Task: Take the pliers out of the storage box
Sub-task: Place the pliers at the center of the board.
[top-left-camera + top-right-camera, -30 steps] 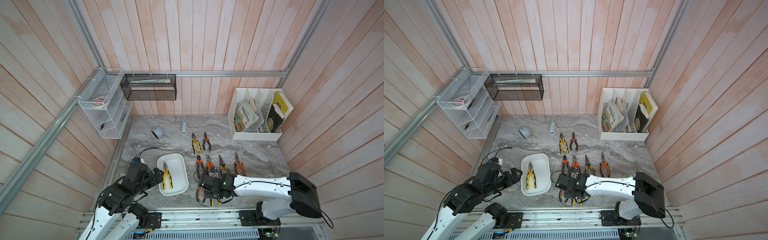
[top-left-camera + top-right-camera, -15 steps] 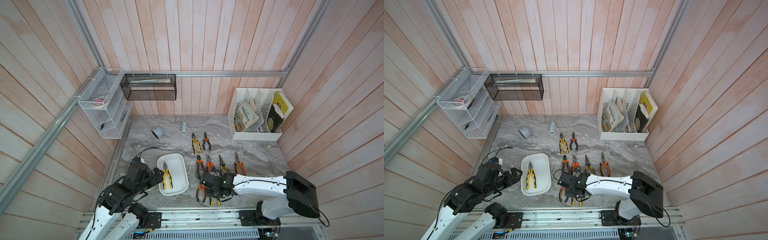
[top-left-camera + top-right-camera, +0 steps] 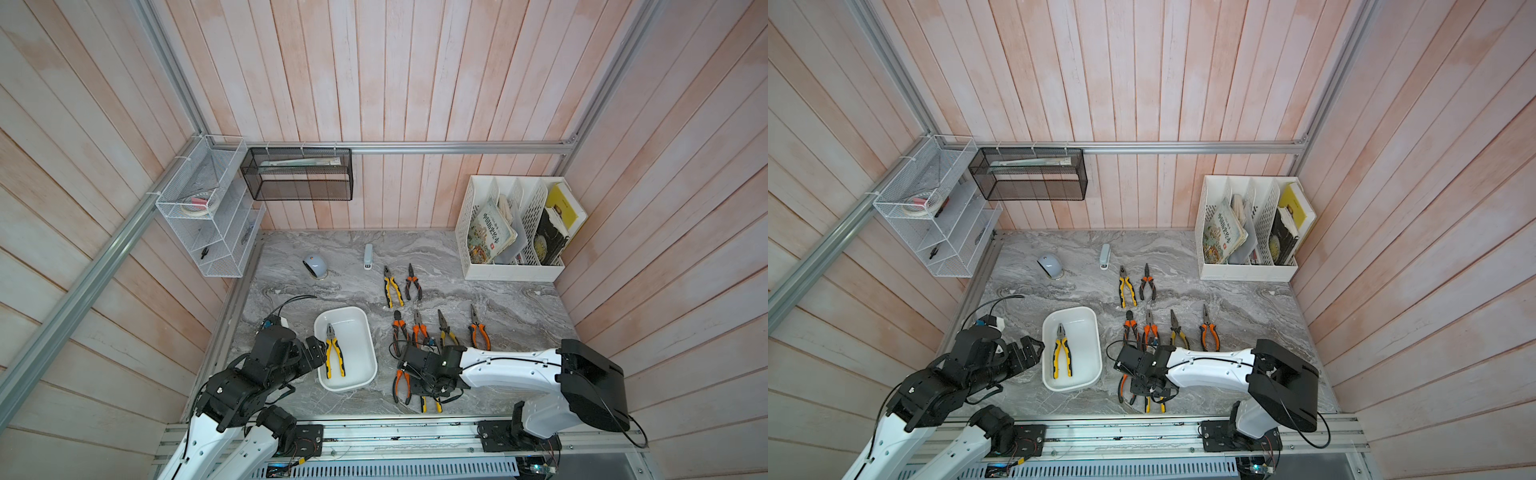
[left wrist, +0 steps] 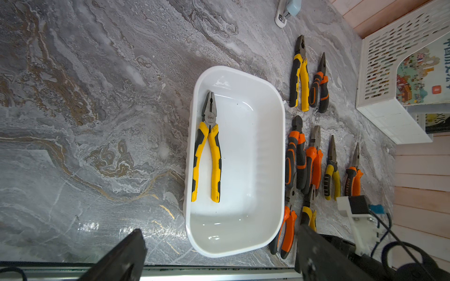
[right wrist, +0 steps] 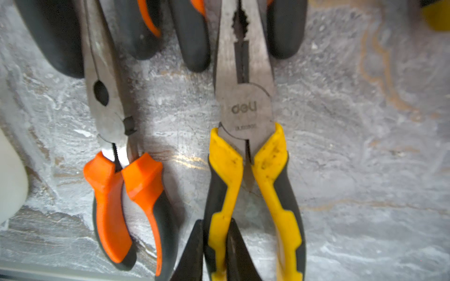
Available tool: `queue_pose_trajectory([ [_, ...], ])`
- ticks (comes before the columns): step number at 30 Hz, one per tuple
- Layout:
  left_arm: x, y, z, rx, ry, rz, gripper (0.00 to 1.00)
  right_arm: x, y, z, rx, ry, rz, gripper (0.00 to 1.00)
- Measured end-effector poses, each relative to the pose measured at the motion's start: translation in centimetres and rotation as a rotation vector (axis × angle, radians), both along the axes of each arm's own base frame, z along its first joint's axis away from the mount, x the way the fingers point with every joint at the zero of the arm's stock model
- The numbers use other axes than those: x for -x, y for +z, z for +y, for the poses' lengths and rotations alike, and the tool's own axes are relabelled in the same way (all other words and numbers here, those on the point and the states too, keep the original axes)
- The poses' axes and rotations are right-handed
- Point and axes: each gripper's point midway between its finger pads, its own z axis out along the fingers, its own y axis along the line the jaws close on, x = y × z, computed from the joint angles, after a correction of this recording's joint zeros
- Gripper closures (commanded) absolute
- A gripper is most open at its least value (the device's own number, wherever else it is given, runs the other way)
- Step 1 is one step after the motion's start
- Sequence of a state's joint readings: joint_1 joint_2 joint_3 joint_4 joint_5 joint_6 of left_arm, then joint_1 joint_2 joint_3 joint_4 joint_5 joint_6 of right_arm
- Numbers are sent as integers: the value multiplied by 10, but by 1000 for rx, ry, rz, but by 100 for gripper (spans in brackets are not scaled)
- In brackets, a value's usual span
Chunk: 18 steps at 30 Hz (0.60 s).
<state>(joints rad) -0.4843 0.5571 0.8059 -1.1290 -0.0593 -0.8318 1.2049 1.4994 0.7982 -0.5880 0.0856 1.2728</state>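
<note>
Storage box sits on the marble tabletop, its near short end close to the metal rail at the table's front edge. Bare marble lies open beyond the box's far end up to the stapler, and along its long wall on the left-arm side. One yellow-handled pliers lies flat inside the box against that same wall, nose toward the far end. Left gripper hangs just outside that wall, level with the handles, fingers wide apart, holding nothing. Box's other long side is crowded: row of four pliers, pair of pliers farther off, two more by the near corner. Right gripper is low over these two; its fingers straddle one handle of the long-nosed yellow pliers, lying on the marble beside the orange-handled pliers; cannot tell whether they press on it or stand clear
</note>
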Motion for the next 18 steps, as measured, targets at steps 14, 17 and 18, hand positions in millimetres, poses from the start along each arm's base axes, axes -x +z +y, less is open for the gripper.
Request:
queue_pose_trajectory([
  [14,2,0,1,-1,0,2,0,-16,44,8,-27,7,-85,40],
  [17,2,0,1,0,1,3,0,-18,57,5,-39,8,-110,34],
  [18,2,0,1,1,2,3,0,-17,59,2,-35,6,-111,32],
])
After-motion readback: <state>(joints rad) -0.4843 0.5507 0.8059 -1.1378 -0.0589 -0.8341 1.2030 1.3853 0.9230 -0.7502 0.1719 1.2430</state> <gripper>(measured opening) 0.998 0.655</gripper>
